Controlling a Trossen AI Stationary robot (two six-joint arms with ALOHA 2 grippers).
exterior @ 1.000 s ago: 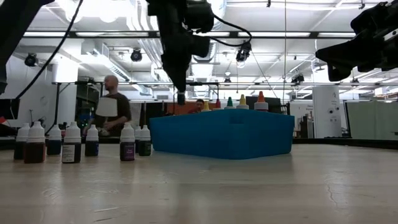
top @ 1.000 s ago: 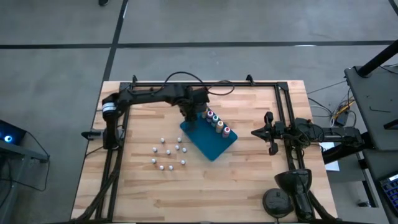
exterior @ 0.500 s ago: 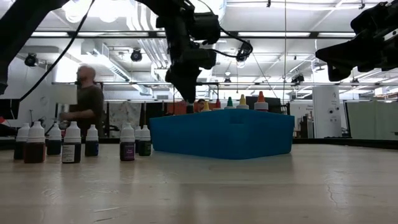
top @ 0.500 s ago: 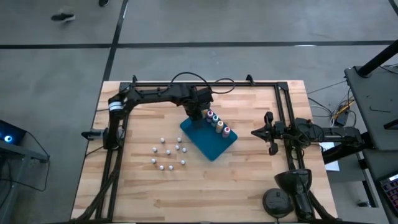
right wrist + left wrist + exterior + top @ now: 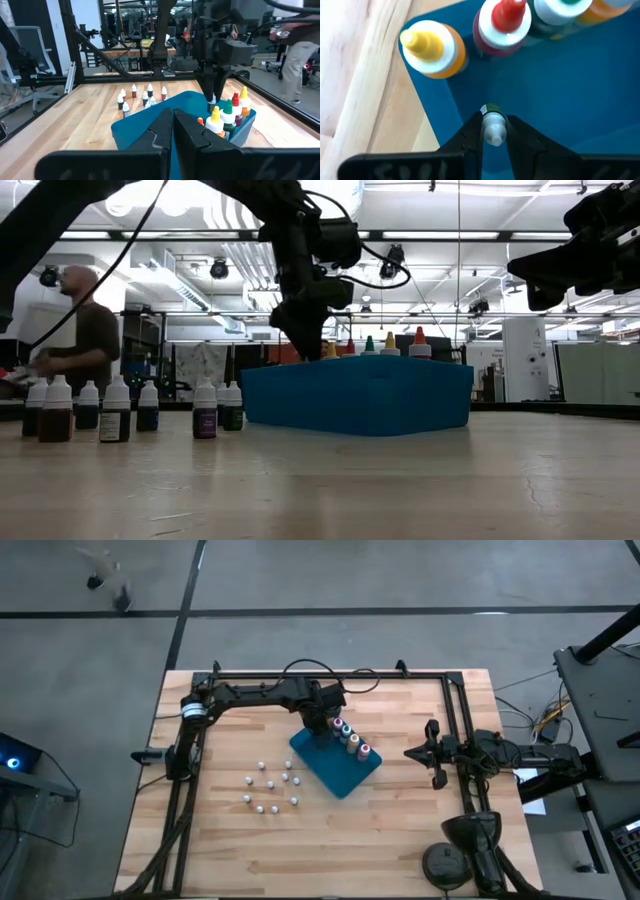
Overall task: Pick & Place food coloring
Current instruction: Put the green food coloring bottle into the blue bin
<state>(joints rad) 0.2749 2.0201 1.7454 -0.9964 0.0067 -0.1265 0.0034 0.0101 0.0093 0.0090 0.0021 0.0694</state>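
Bare tray floor (image 5: 580, 85) beside bottle row (image 5: 507, 22)

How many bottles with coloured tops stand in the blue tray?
5, in one row along the tray's far edge, tips showing above its wall in the low view: yellow top, red top, green top, second yellow top, orange top. Others may be hidden behind the wall.

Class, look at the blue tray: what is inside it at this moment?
Inside the blue tray, a row of colour-topped bottles stands along one wall. The left gripper holds a small white-topped bottle over its floor. From table height, the wall hides the bottles' bodies.
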